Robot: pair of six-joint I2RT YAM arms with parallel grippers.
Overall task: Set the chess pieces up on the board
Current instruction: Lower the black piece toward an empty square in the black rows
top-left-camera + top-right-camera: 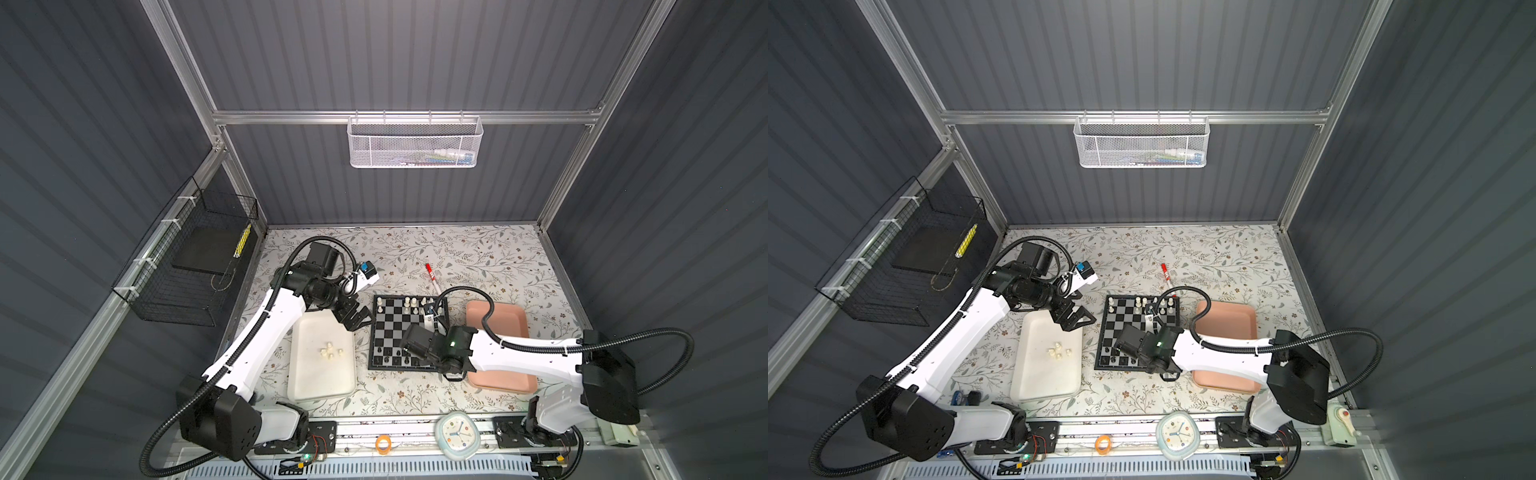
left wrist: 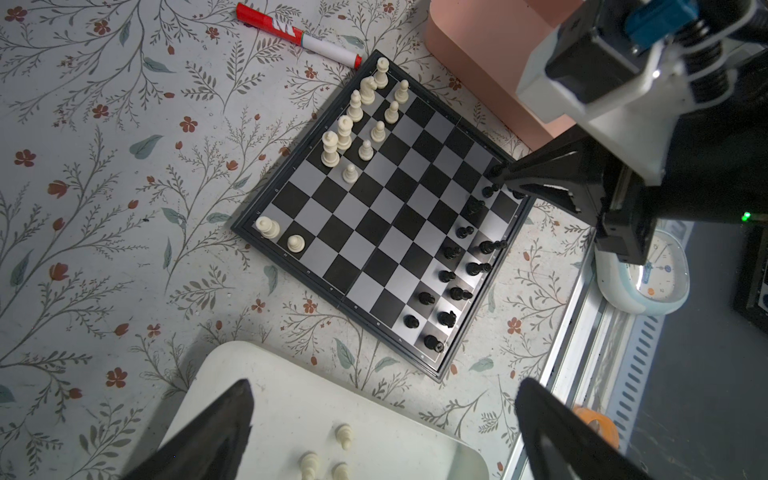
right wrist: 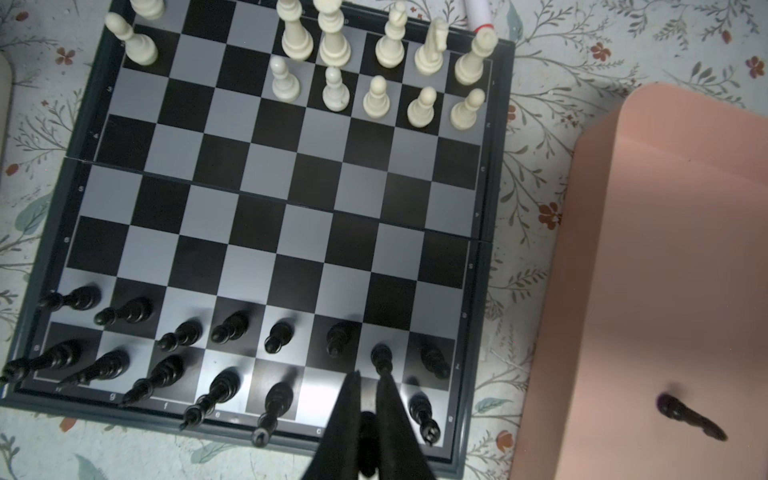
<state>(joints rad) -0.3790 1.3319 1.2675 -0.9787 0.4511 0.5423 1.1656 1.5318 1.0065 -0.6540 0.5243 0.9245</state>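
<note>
The board [image 1: 390, 328] [image 1: 1125, 320] lies mid-table, between two trays. Cream-white chess pieces [image 3: 332, 45] stand along its far two rows, black pieces [image 3: 178, 332] along the near two. My right gripper [image 3: 369, 376] is shut on a black piece [image 3: 368, 432] over the near row, beside the corner piece; in both top views its wrist [image 1: 440, 345] hides this. Another black piece [image 3: 690, 415] lies in the pink tray [image 3: 665, 249]. My left gripper [image 1: 353, 318] [image 2: 384, 386] hangs open and empty over the far end of the white tray [image 1: 320, 386], where several white pieces [image 1: 330, 351] [image 2: 345, 436] lie.
A red-and-white marker [image 1: 432, 276] lies just beyond the board. On the front rail sit a clock [image 1: 457, 434] and an orange tape ring [image 1: 383, 444]. A black wire basket [image 1: 187, 266] hangs on the left wall, a white mesh one [image 1: 415, 141] at the back.
</note>
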